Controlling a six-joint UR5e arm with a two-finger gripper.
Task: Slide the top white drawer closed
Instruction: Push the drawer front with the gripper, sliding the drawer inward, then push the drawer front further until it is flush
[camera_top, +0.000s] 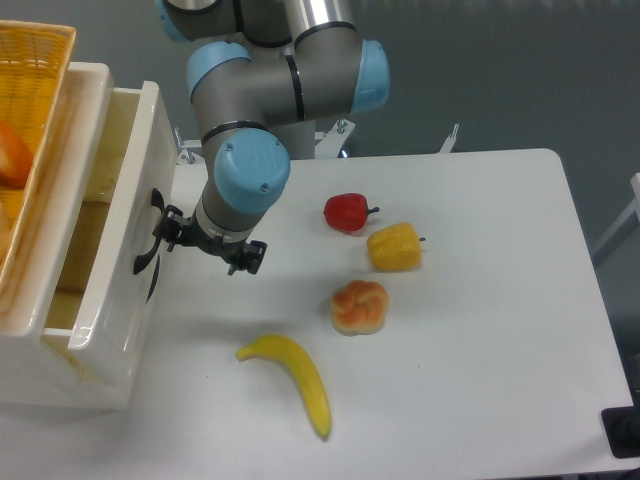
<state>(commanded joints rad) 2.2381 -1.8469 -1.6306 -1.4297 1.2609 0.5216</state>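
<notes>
White drawer (120, 210) partly open, just left of gripper (205, 243). Fingers spread apart, one tip at black handle (150, 240), gripping nothing. Step: pushing drawer shut. Next: steady leftward push until front sits flush.

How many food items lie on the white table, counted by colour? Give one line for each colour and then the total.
Red: 1, pepper
Yellow: 2, pepper and banana
Orange: 1, bun
Total: 4
</notes>
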